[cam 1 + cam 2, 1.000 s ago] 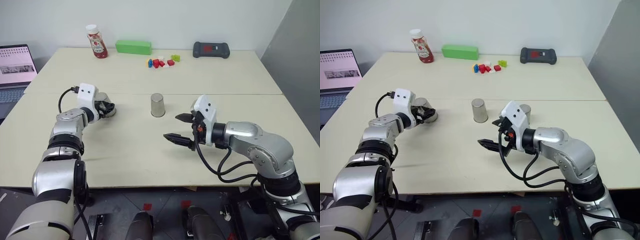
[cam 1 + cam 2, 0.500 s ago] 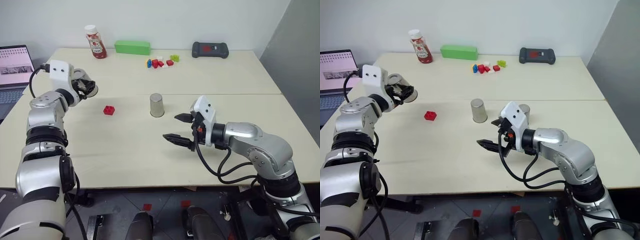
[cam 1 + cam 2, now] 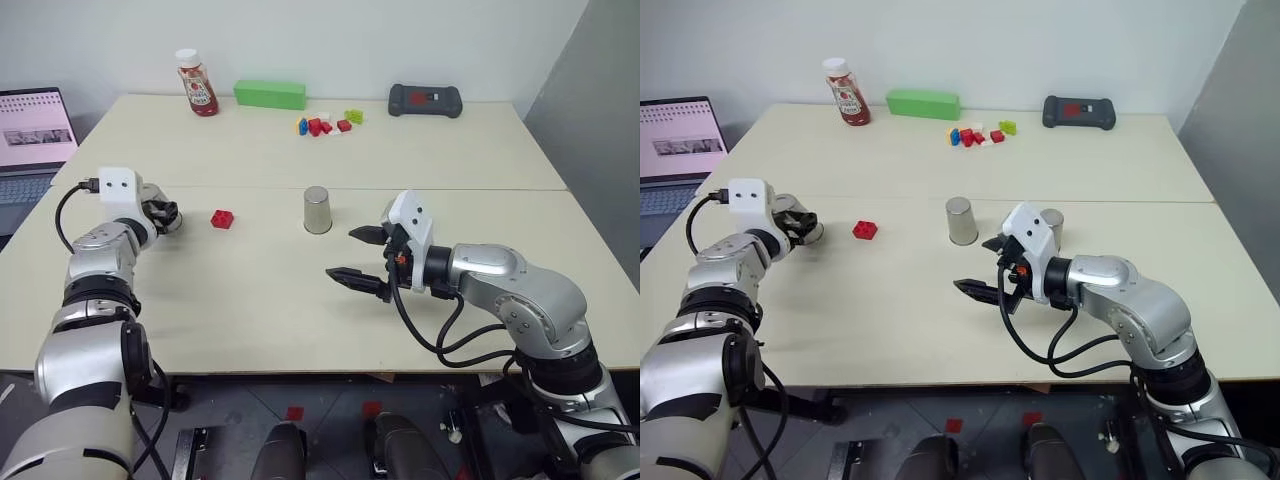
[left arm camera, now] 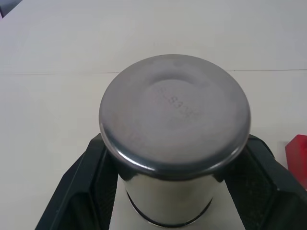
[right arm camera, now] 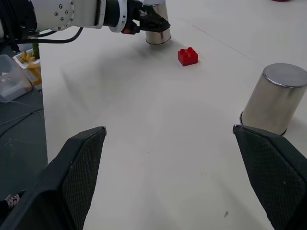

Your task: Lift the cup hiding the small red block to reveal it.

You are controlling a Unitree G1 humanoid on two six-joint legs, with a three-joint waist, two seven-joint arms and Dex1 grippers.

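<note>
- The left gripper (image 3: 168, 216) pinches the cup (image 4: 175, 143) near the table's left edge (image 3: 30, 235).
- The small red block (image 3: 222, 219) lies uncovered just to the right, apart from the cup.
- A second cup (image 3: 317, 210) stands mid-table.
- The right gripper (image 3: 362, 254) hovers spread wide over bare tabletop at the near side.

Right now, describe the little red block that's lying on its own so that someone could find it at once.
Start at the long cream table. On its near half, towards the left, the small red block lies alone between the left gripper, shut on a cup, and the middle cup. Unlike the red bricks in the colourful cluster at the far edge, nothing touches it.
</note>
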